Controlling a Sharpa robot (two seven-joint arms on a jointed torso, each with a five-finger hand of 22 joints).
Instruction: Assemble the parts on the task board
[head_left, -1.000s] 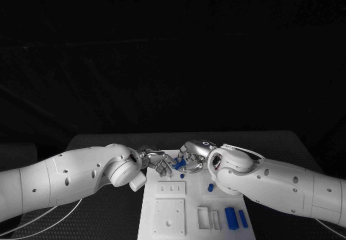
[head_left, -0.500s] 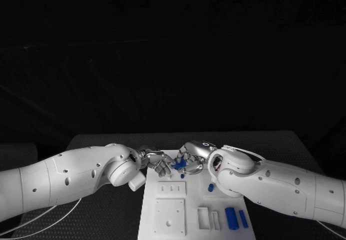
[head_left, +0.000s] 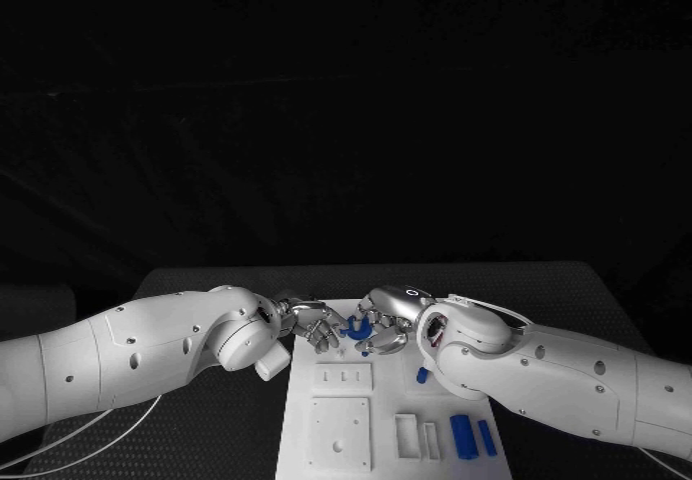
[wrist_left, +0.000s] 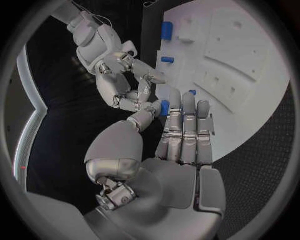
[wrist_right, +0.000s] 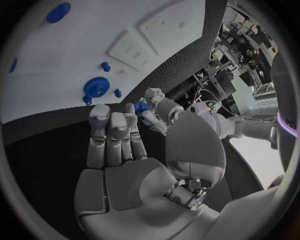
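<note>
While both hands meet over the task board (head_left: 325, 440), only left robot hand (head_left: 315, 327) pinches a small blue part (head_left: 358, 325); more blue parts (head_left: 462, 436) lie on board.

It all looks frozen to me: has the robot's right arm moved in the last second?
Yes, slightly. Against the still task board, the right arm has slid toward the picture's right; the right hand barely shifted.

A robotics laboratory bench stood draped in black, with a dark backdrop behind the black table (head_left: 216, 290) and a white task board (head_left: 325, 400) laid at its centre. Beyond the table's edge, the right wrist view showed cluttered workbenches (wrist_right: 240, 42) strung with cables and equipment.
</note>
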